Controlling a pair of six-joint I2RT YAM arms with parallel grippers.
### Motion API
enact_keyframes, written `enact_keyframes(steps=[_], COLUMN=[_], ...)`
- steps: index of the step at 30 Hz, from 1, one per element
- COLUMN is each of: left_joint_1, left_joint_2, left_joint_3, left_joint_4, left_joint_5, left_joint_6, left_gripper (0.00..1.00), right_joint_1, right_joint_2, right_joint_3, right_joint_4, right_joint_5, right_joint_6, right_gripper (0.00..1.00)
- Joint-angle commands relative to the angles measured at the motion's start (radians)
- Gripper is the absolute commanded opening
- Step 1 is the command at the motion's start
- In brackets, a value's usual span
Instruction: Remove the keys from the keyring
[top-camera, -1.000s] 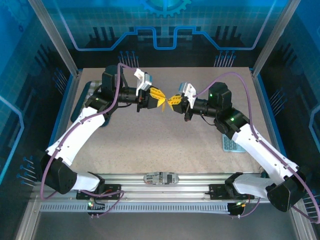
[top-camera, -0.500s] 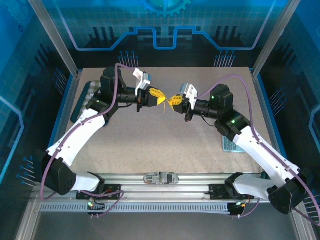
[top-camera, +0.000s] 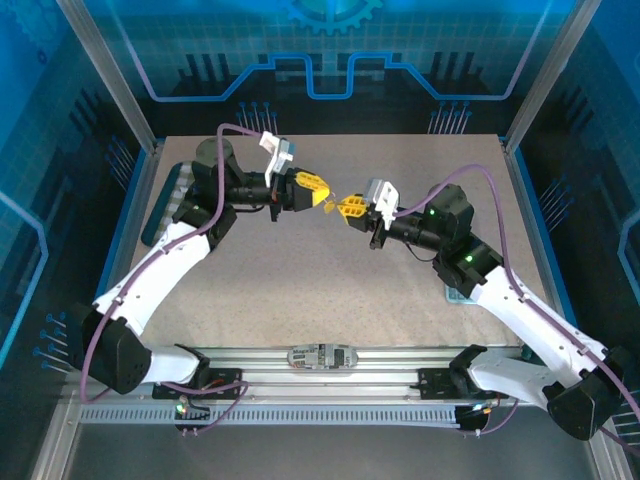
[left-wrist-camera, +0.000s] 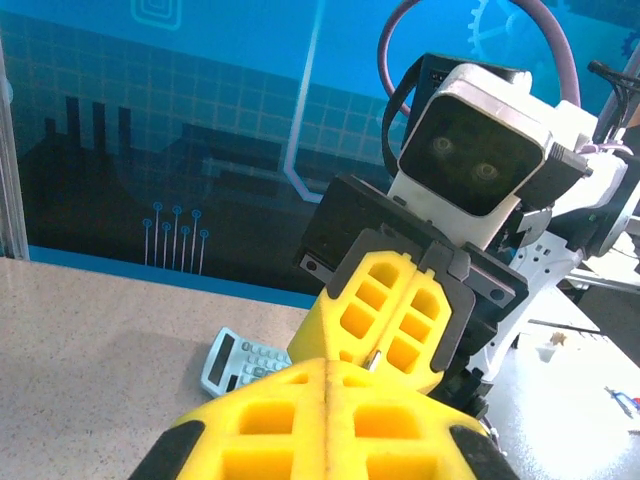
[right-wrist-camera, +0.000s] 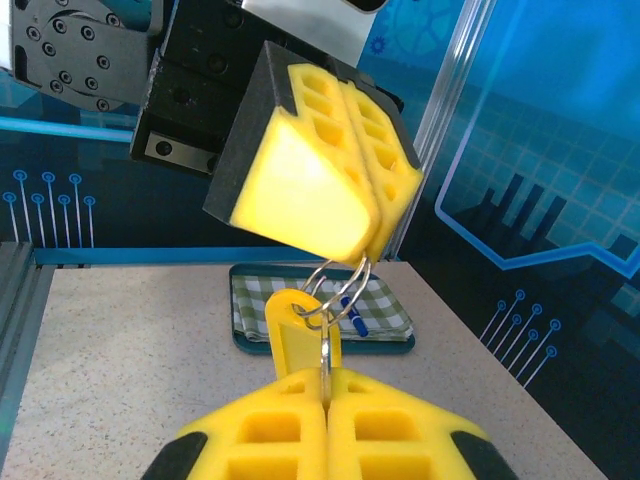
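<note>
So both arms meet up in the air over the table (right-wrist-camera: 130, 350), just to the right of the tray (right-wrist-camera: 385, 346) with the green checked cloth. From the right wrist cam the tray sits right behind the action.

The left gripper (right-wrist-camera: 372, 215) has its yellow fingers pressed together, no gap I can see. The thin wire rings (right-wrist-camera: 340, 284) of the keyring (right-wrist-camera: 298, 338) run up into its tip, so it's pinching those. The yellow tag part hangs off the rings, tilted a bit and dangling in front of the tray.

The right gripper (left-wrist-camera: 385, 340) is closed tight too. A thin grey metal blade stands edge-on in the seam between its fingers and reaches up to the rings. It looks like the key (right-wrist-camera: 325, 358), but it's too thin from this angle to say more. In the left wrist cam you just get a tiny silvery nub poking out of the right fingers.

The two sets of fingertips are nearly nose to nose, a little apart — only the rings, tag and key bridge them. From above, that spot is level with the tray's far half.

There's also a calculator (left-wrist-camera: 243, 362) lying flat on the table, well away from the tray on the opposite side, partly under the right arm.
</note>
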Motion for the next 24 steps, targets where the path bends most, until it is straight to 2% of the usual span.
enact_keyframes(steps=[1,3,6,10,13,19,24], left_joint_1=[0.025,0.031,0.035,0.035,0.035,0.035,0.034], left_joint_2=[-0.047,-0.071,-0.121,-0.17,-0.167,-0.172,-0.153], left_joint_3=[-0.039,-0.072,-0.127,-0.149,-0.124,-0.161,-0.122], left_joint_4=[0.047,0.045,0.038,-0.052,-0.14,-0.139,-0.246], left_joint_5=[-0.082,-0.161,-0.312,-0.523,-0.488,-0.465,-0.431], left_joint_6=[-0.008,0.009,0.037,0.045,0.067,0.079,0.14], left_gripper=[0.24,0.38,0.48,0.63,0.63,0.64,0.58], right_joint_1=[0.015,0.014,0.015,0.015,0.015,0.015,0.015], right_joint_2=[0.002,0.016,0.043,0.073,0.104,0.161,0.176], right_joint_3=[0.061,0.093,0.141,0.183,0.209,0.251,0.264], right_joint_4=[-0.073,-0.126,-0.216,-0.302,-0.349,-0.384,-0.398], right_joint_5=[0.027,0.041,0.071,0.122,0.143,0.151,0.144], right_joint_6=[-0.006,-0.004,0.004,0.002,0.008,0.043,0.05], right_gripper=[0.0,0.0,0.0,0.0,0.0,0.0,0.0])
